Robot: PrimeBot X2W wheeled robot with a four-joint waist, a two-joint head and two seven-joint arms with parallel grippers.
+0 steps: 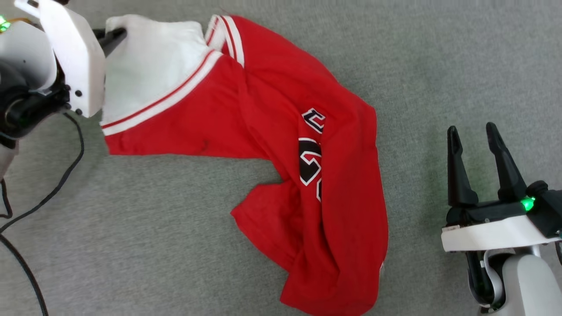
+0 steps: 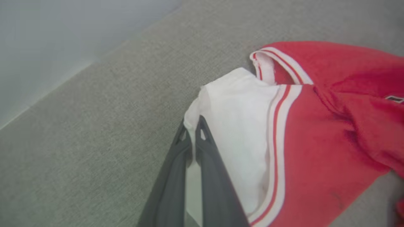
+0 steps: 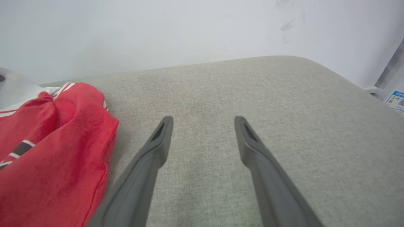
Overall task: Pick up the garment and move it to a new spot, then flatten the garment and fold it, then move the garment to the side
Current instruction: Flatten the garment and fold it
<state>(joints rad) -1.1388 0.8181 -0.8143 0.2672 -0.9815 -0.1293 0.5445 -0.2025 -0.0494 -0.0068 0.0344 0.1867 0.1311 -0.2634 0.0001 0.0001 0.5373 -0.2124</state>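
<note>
The garment [image 1: 272,131] is a red jersey with a white sleeve [image 1: 149,61], striped trim and partly hidden black lettering; it lies crumpled across the grey fabric surface [image 1: 439,52]. At the upper left of the head view, my left gripper [image 1: 119,34] is shut on the white sleeve's edge. In the left wrist view its fingers [image 2: 192,129] pinch the sleeve [image 2: 240,126] together. Well right of the garment, my right gripper [image 1: 473,131] stands open over bare fabric. Its fingers [image 3: 203,121] hold nothing, with the garment [image 3: 53,157] at that view's left.
Black cables [image 1: 48,193] run down the left edge of the head view. A pale wall [image 3: 189,28] rises behind the surface's far edge. The surface's edge [image 2: 72,72] runs diagonally at the left of the left wrist view.
</note>
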